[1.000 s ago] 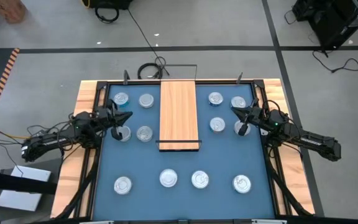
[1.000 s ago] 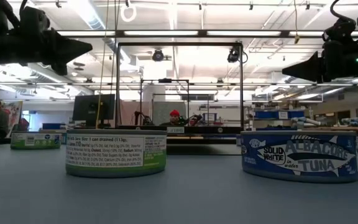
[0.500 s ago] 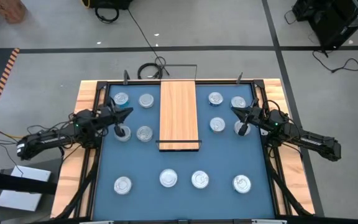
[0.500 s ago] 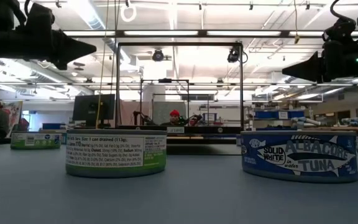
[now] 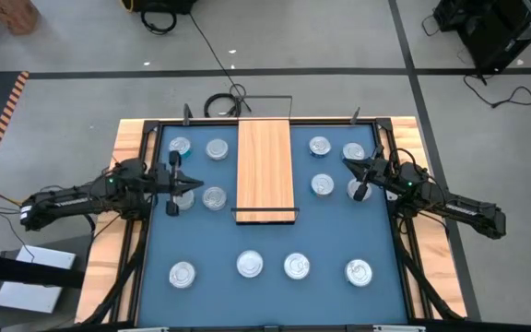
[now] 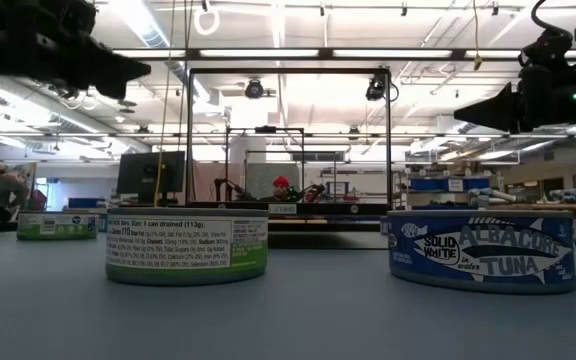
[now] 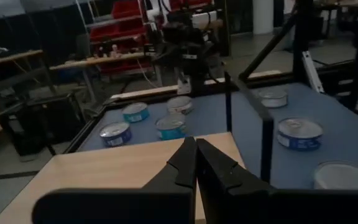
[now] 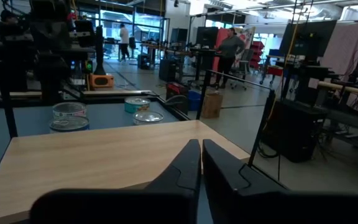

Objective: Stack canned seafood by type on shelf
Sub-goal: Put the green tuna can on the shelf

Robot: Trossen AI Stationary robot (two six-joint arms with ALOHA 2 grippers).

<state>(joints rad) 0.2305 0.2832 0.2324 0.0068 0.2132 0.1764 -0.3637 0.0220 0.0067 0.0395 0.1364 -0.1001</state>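
Shelf (image 5: 265, 168) at centre top, tins (image 5: 250, 265) scattered around. Left gripper (image 5: 194, 183) and right gripper (image 5: 345, 161) flank it, seemingly closed, empty.

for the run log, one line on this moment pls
left gripper: shut, empty, above tins | right gripper: shut, empty | shelf: bare

Table surface (image 5: 275, 244) blue. Shelf (image 5: 265, 166) light wood with fine grain, thin black frame at end. Tins: silver tops. Tuna can (image 6: 482, 250) dark blue, white lettering. Second can (image 6: 187, 244) white label, green band at bottom. Arms black.
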